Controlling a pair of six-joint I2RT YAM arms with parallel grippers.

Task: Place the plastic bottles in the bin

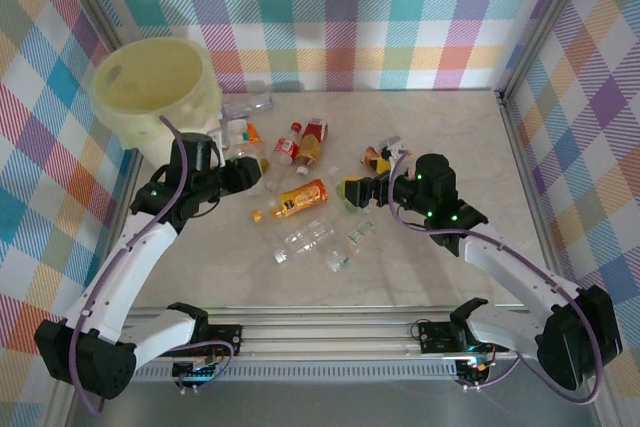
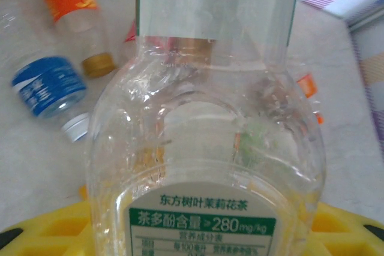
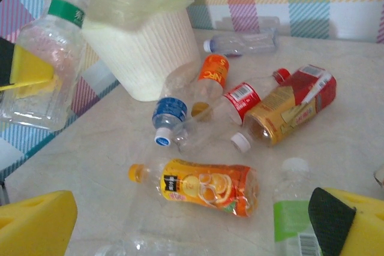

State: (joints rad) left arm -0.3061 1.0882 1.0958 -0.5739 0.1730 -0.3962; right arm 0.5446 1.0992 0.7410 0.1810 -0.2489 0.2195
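**One bottle in hand, the bin's rim yet to clear**

The left gripper is clamped on a clear bottle with a green label, its yellow fingers pinching the lower body. From the right wrist the bottle stands upright, cap up, just beside the bin and not over its opening. The right gripper hovers with jaws wide apart and empty above the loose bottles strewn across the middle of the table. Among them are an orange juice bottle and a blue-label one near the bin's foot.

The drop looks like the risky part. The thin, dented plastic could buckle or slide between the fingers, since the hold sits low on a tall, smooth body. If the arm swings across without lifting enough, the bottle could strike the rim and be knocked loose, or shove the light bin out of place. A release made short of the opening would send the bottle down the outside. The right gripper, if lowered onto the pile, could scatter bottles towards the table's edge.
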